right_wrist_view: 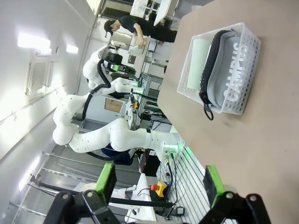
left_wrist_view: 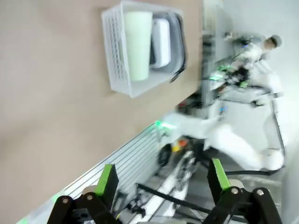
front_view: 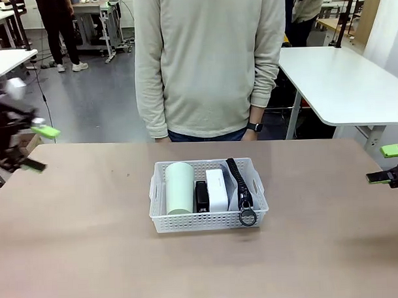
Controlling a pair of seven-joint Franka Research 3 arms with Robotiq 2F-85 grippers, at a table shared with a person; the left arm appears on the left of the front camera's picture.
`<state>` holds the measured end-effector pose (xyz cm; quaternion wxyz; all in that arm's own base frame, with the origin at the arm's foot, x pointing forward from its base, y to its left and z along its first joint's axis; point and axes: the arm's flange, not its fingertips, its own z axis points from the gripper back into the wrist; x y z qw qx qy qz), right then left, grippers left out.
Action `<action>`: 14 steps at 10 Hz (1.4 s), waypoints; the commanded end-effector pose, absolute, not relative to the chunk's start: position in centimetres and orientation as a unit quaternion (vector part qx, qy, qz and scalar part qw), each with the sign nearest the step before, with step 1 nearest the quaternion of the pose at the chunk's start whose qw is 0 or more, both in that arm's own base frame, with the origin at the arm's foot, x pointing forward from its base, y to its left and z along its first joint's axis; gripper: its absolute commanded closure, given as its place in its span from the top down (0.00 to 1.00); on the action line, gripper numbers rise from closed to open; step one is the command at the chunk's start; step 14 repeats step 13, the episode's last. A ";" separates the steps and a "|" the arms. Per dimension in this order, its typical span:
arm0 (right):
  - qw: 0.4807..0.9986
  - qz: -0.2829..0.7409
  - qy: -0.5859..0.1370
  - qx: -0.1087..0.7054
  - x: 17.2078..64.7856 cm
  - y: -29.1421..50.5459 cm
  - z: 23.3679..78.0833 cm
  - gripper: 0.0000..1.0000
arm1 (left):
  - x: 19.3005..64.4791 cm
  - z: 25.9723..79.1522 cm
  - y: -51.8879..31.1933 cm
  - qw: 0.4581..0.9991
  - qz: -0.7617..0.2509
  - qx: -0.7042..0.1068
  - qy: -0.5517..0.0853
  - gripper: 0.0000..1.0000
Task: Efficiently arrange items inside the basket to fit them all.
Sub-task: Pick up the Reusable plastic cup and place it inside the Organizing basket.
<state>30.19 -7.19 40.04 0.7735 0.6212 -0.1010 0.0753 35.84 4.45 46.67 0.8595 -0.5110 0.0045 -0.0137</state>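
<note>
End effector on the left (front_view: 37, 149), released, green pads apart, raised at the table's (front_view: 85, 257) left edge, well apart from the basket (front_view: 208, 220). End effector on the right (front_view: 390, 163), likewise released and holding nothing, at the right edge. From the left wrist (left_wrist_view: 161, 184), pads (left_wrist_view: 106, 179) spread wide over the table edge, basket far ahead. From the right wrist (right_wrist_view: 159, 184), pads spread too, with pale lettering visible on the grey pouch's (right_wrist_view: 231, 70) flank, lettering unseen from the front.

In the basket at table centre, four items side by side, long axes running near to far: pale green cup (front_view: 179, 187) lying on its side leftmost, then black stapler (front_view: 201, 196), white box (front_view: 217, 189), grey pouch on edge at the right, zipper (front_view: 237, 180) up, ring pull (front_view: 248, 218) hanging over the near wall.

Beyond the far edge, a person standing, arms down.
</note>
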 end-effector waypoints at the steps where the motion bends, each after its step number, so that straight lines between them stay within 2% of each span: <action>1: 0.770 0.069 -0.099 0.626 30.2 -7.1 40.5 1.00 | 35.9 43.0 8.2 0.766 0.092 -0.632 -0.067 1.00; 2: 0.770 0.069 -0.099 0.626 30.2 -7.1 40.5 1.00 | 34.8 40.5 10.3 0.708 0.133 -0.683 -0.121 1.00; 3: 0.770 0.069 -0.099 0.626 30.2 -7.1 40.5 1.00 | 34.6 38.2 11.0 0.657 0.154 -0.725 -0.141 1.00; 4: 0.770 0.069 -0.099 0.626 30.2 -7.1 40.5 1.00 | 34.6 42.2 11.0 0.783 0.095 -0.613 -0.047 0.86; 14: 0.770 0.069 -0.099 0.626 30.2 -7.1 40.5 1.00 | 34.6 42.2 11.0 0.783 0.095 -0.613 -0.047 0.86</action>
